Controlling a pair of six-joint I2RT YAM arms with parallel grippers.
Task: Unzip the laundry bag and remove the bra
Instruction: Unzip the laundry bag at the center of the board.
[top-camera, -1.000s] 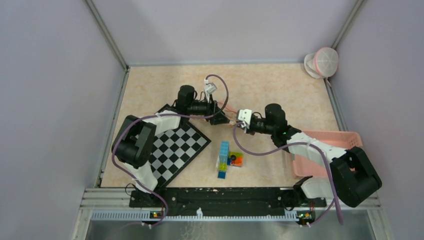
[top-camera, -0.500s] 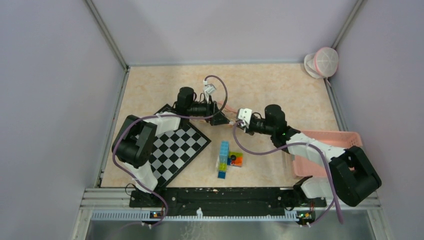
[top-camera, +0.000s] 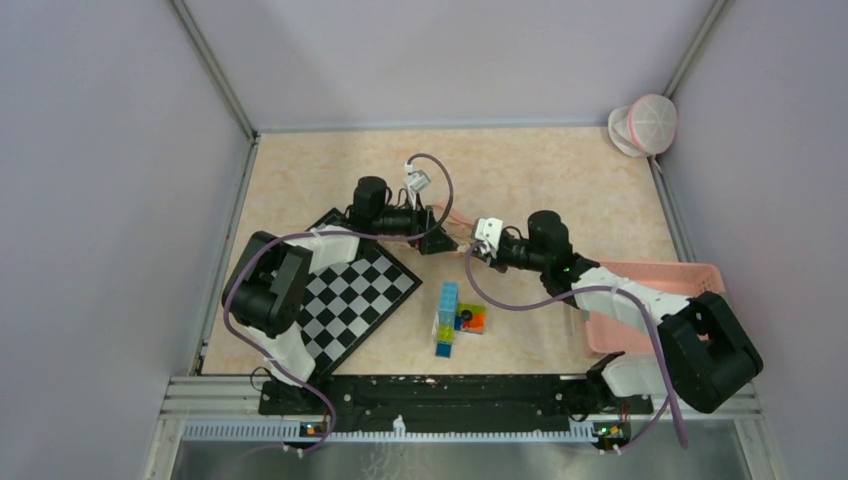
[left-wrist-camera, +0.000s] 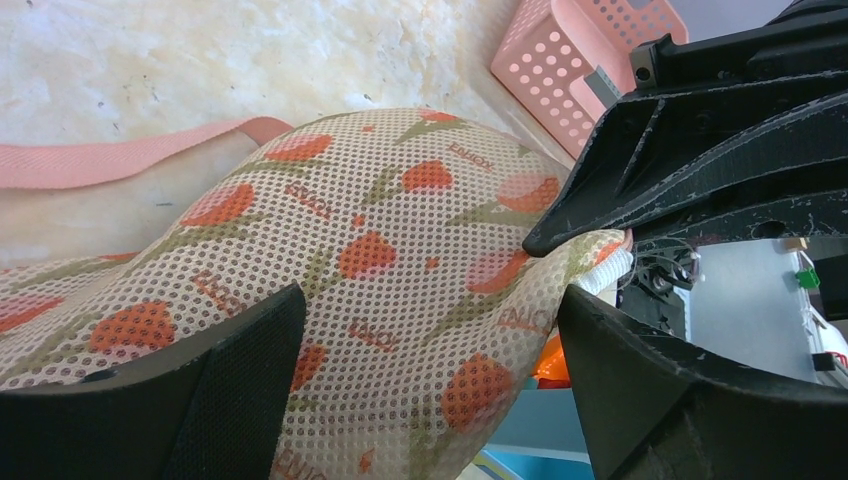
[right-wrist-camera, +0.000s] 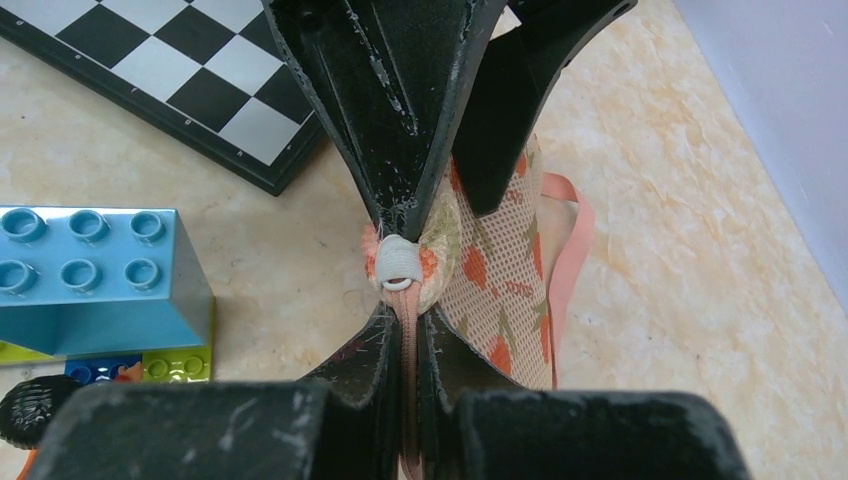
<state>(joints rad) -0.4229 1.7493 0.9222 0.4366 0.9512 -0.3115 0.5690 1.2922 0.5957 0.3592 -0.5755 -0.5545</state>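
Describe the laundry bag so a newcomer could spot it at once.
Start at the chessboard on the table's left; just beyond its right corner the left arm and right arm meet. The laundry bag lies between them: a domed mesh pouch printed with red flowers, unlike the bright toy bricks nearer the arm bases.

The laundry bag (left-wrist-camera: 400, 250) is fine perforated mesh cloth, matt, with a printed flower pattern, and the pink strap (left-wrist-camera: 120, 165) beside it looks like woven fabric tape. The surface (left-wrist-camera: 200, 60) is smooth and matt with a marbled stone look. The pink basket (left-wrist-camera: 560, 70) is perforated plastic. The black fingers (left-wrist-camera: 700, 170) are matt hard plastic, scuffed with pale scratches. The chessboard (right-wrist-camera: 190, 70) has a slight sheen, and the blue brick (right-wrist-camera: 90, 280) is glossy plastic.
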